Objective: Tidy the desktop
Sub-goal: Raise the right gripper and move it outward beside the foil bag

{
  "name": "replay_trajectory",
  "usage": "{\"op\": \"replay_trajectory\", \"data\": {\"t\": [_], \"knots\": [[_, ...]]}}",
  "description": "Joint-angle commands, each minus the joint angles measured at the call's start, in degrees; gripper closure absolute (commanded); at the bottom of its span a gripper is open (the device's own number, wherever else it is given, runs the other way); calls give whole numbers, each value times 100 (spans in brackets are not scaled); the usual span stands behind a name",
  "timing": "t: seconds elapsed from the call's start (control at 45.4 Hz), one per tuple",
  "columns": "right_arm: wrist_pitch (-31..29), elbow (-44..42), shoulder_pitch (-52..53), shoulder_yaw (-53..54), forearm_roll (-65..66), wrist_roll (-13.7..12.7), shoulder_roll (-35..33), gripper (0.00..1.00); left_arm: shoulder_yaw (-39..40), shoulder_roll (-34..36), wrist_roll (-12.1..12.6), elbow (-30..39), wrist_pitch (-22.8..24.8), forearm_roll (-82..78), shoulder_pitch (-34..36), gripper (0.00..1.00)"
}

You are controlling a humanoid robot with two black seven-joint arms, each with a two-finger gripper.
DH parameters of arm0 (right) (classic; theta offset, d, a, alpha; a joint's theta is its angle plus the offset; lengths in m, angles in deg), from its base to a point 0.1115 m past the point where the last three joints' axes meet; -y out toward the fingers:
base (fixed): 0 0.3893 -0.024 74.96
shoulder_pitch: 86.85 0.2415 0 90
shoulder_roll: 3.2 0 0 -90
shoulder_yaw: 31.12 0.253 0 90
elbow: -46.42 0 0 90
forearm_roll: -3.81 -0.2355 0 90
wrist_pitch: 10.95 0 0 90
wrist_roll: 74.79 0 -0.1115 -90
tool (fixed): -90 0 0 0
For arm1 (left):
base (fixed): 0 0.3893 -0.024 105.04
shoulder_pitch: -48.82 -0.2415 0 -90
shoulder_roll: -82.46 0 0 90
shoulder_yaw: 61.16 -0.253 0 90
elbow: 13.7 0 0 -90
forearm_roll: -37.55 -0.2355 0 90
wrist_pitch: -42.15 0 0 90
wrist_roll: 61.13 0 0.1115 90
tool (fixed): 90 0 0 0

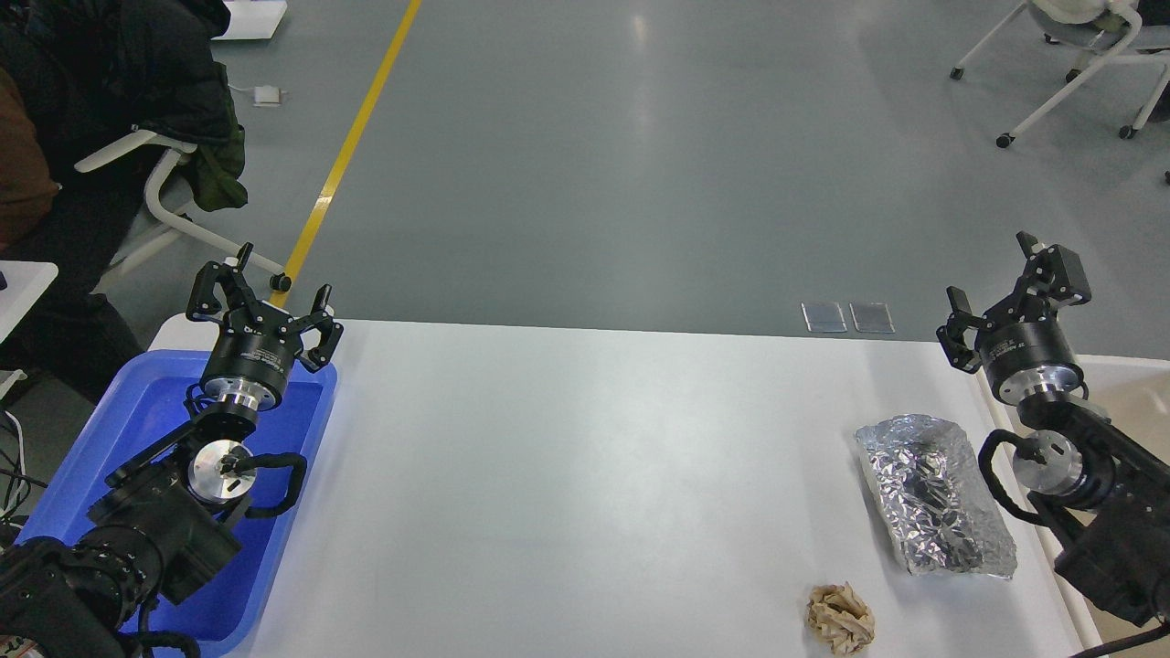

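The white desktop (pixel 585 457) fills the lower half of the head view. On its right side lies a crumpled silver foil wrap (pixel 934 495), and a small ball of crumpled brown paper (pixel 839 619) sits near the front edge. My left gripper (pixel 280 282) hovers open above the far end of the blue tray (pixel 146 429), holding nothing. Over the desktop's right edge my right gripper (pixel 992 274) is open and empty, up and to the right of the foil wrap.
A beige white-rimmed bin (pixel 1129 393) stands off the desktop's right edge, partly hidden by my right arm. White office chairs stand at the far left (pixel 174 196) and far right (pixel 1079 64). A yellow floor line (pixel 352 146) runs behind the desk.
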Motion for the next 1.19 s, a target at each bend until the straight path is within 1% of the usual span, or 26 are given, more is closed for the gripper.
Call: {"op": "replay_trajectory", "data": {"t": [0.0, 0.661, 1.168], "knots": [[0, 2, -22, 0, 0, 0, 0, 0, -9, 0, 0, 0, 0, 0, 0, 0], [0, 2, -39, 44, 0, 0, -360, 0, -9, 0, 0, 0, 0, 0, 0, 0], [0, 29, -30, 9, 0, 9, -325, 0, -9, 0, 0, 0, 0, 0, 0, 0]]}}
